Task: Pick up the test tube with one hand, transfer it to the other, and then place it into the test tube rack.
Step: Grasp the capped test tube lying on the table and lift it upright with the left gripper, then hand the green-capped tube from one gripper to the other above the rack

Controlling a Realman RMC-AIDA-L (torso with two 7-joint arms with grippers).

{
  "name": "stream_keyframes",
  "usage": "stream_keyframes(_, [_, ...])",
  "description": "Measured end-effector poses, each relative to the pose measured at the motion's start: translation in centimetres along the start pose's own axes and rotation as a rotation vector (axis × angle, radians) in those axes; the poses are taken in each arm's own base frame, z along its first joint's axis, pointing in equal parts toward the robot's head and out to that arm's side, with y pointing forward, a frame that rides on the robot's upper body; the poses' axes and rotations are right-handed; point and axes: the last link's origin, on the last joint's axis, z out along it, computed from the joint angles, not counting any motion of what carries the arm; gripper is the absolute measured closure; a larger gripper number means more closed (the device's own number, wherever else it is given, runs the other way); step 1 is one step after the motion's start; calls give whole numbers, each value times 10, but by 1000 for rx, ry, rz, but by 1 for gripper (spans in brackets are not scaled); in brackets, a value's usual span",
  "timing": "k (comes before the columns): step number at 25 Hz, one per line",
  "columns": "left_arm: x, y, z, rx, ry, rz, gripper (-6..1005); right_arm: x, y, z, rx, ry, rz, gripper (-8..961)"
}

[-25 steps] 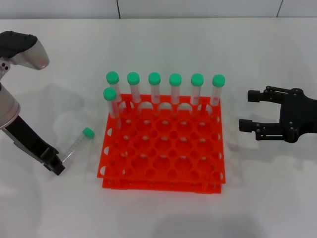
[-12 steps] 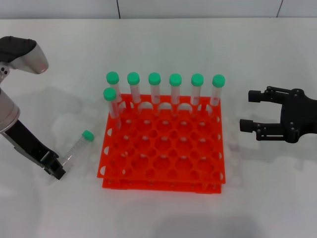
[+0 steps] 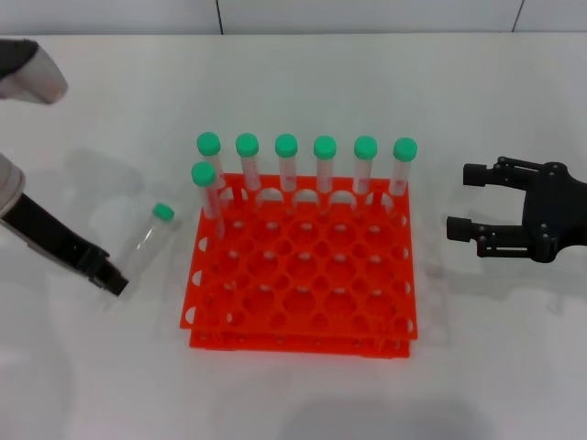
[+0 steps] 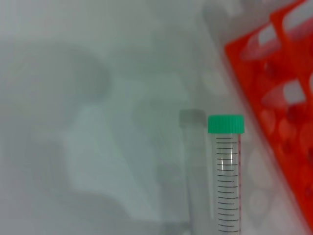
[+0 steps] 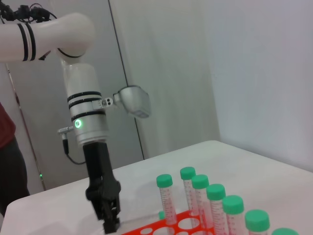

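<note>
Pickup stage, handover + racking left.
Black L gripper (image 3: 112,280), lower left, apparently clamped on clear green-capped test tube (image 3: 149,240); black R gripper (image 3: 466,202) w/ jaws apart, right of orange-red holed rack (image 3: 303,302).

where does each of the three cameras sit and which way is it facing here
Head view: high on the robot, looking down at the test tube rack; left gripper and right gripper show.
Left wrist view: on the left arm, looking along the held test tube; no body visible.
Right wrist view: beside the rack, facing the left arm.
Shared: rack and tube appear in head and left wrist views.
</note>
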Motion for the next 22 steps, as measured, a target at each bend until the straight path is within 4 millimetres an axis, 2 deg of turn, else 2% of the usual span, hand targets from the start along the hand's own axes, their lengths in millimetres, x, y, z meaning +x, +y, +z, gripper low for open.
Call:
stream_keyframes(6, [5,-6,-20,-28,163,-6,792,0,-1,-2,8,-5,2,128])
stream_keyframes(17, [14,-18,-76,-35,633,50,786,-4,-5,-6,41,-35,4,128])
stream_keyframes(18, [14,-18,-76,-35,633,50,786,-4,-5,-5,41,-37,4,128])
stream_keyframes(19, [21,-19,-84,-33,710,81,785,-5,-5,-5,42,-40,3,129])
stream_keyframes(22, [37,-17,-86,-41,763,122,784,-7,-7,-4,44,-45,1,129])
